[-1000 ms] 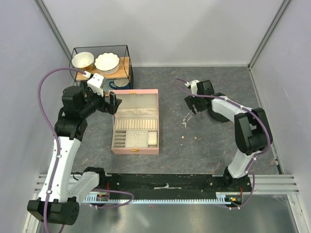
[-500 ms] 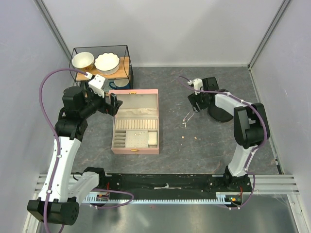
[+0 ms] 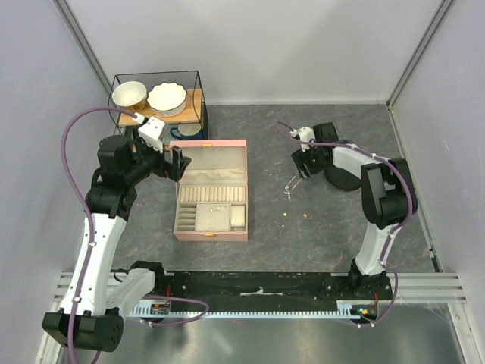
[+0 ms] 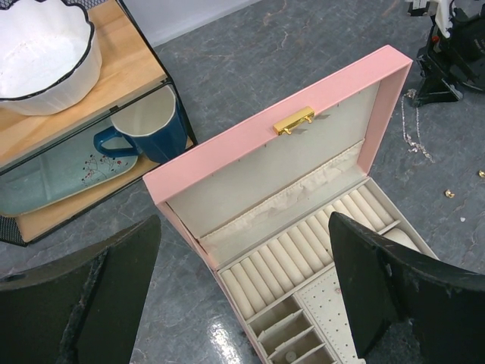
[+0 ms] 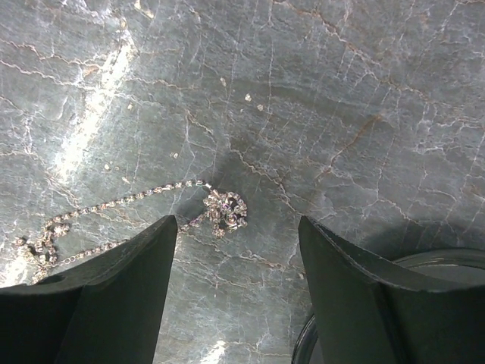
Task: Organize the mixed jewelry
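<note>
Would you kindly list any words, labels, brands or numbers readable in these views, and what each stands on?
None: no readable text in any view.
The pink box, its gold clasp, the blue mug and the white bowl show no lettering.
The pale plate bears only a faint drawn pattern.
Small fittings on the base rail are too small to tell.

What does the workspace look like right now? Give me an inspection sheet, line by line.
Surface: dark marbled tabletop, glare patches.
Job's things: silvery chain loose on the table, right of the open pink box; a few tiny gold pieces nearer the arm bases.
Clutter: wire shelf holding bowls, mug, plate; black disc stand partly under the right arm.
Grippers: left gripper open at the box lid; right gripper open, straddling the chain's clump.
Cables: purple cable looping along each arm.
Surroundings: pale walls; nothing else seen.
</note>
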